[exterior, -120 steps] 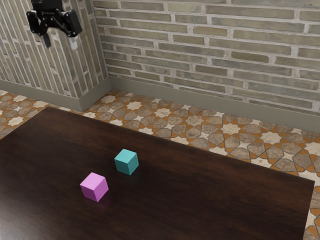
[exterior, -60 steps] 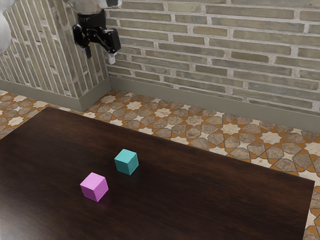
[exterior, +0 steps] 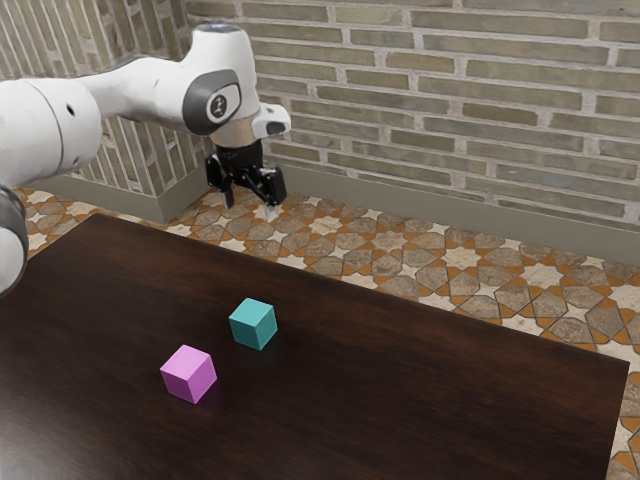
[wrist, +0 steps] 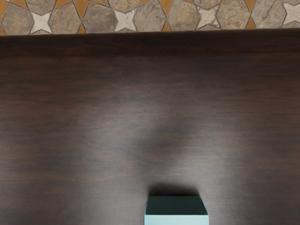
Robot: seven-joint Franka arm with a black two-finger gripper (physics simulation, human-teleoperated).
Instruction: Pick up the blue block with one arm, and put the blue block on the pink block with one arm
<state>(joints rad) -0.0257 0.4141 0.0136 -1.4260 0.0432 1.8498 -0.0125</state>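
gripper [exterior: 250, 208] fingers spread apart, nothing held, raised clear of table [exterior: 450, 400], blue block [exterior: 252, 323] resting below, pink block [exterior: 188, 373] near-left of it, apart

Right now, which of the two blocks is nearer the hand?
The blue block, the teal-coloured one, lies nearer the raised hand; the pink block sits farther off, toward the near edge of the table.
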